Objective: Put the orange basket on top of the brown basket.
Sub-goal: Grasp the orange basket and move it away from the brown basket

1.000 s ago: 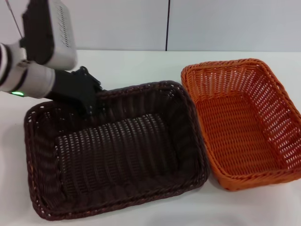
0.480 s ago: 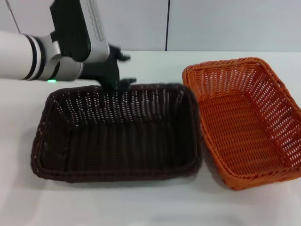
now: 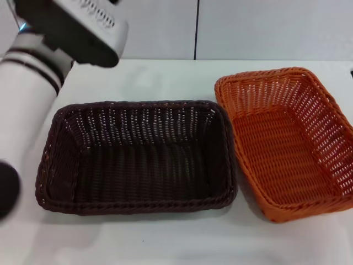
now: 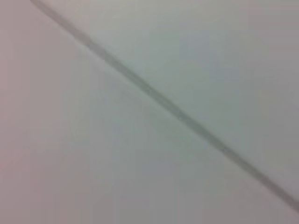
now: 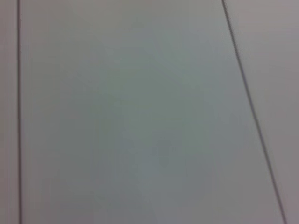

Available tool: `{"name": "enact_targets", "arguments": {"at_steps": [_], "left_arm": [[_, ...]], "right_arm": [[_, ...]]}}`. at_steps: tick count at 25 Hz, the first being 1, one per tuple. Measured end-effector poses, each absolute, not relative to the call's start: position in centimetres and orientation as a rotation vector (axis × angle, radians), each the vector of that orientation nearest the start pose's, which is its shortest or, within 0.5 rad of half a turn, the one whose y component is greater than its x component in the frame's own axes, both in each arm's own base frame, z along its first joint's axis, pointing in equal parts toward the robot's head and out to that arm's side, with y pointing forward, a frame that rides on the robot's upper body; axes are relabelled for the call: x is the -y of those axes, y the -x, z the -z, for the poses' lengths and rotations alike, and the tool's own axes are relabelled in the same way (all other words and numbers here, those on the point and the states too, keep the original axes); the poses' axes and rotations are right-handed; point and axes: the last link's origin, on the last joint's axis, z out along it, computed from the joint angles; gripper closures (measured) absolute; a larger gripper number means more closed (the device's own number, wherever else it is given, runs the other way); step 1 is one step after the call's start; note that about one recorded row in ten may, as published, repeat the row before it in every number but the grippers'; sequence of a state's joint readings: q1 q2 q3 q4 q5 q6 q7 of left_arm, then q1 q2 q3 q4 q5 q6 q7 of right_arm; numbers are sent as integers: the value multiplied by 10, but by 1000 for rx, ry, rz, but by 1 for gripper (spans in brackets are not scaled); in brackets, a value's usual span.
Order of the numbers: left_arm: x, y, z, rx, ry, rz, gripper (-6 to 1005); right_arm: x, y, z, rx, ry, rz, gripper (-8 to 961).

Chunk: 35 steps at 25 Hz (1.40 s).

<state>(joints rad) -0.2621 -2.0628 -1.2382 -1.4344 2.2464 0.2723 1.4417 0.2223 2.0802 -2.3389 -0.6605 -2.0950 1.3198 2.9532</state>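
White tabletop (image 3: 165,77) is stretching out beneath two woven baskets sitting side by side, neither one being held. Nearest the onlooker, the brown basket (image 3: 138,157) is resting flat and square-on, mouth up, seemingly laid out to receive its partner. Just beside it to the robot's right, the orange basket (image 3: 287,143) is lying on the table at a slight angle, its near corner almost touching the brown rim, not yet stacked. Farther back on the robot's left, the left arm (image 3: 38,83) is hanging raised above the table, well off the brown basket; its claw is out of sight, so its state cannot be told. Both wrist cameras are facing only pale wall panels (image 4: 187,56). The right arm is not showing, likely parked aside.
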Motion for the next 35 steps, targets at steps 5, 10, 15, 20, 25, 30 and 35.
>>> {"name": "enact_targets", "arguments": {"at_steps": [5, 10, 15, 20, 25, 30, 35], "left_arm": [[-330, 135, -64, -184, 1160, 537, 246], [-281, 228, -66, -7, 1088, 804, 238], [-243, 319, -61, 203, 1086, 707, 241], [-220, 360, -61, 306, 1043, 575, 242], [-213, 380, -62, 372, 1022, 501, 242], [-220, 384, -61, 399, 1022, 481, 243], [-230, 386, -58, 435, 1035, 463, 243]], "right_arm": [[-311, -251, 14, -443, 1349, -949, 174], [-330, -217, 24, -473, 1464, -1015, 176], [-360, -167, 31, -566, 1777, -967, 178], [-374, -118, 19, -607, 2086, -731, 179], [-373, -77, -24, -645, 2294, -432, 181], [-354, -80, -48, -636, 2559, -46, 182], [-331, -98, -67, -601, 2782, 248, 184]]}}
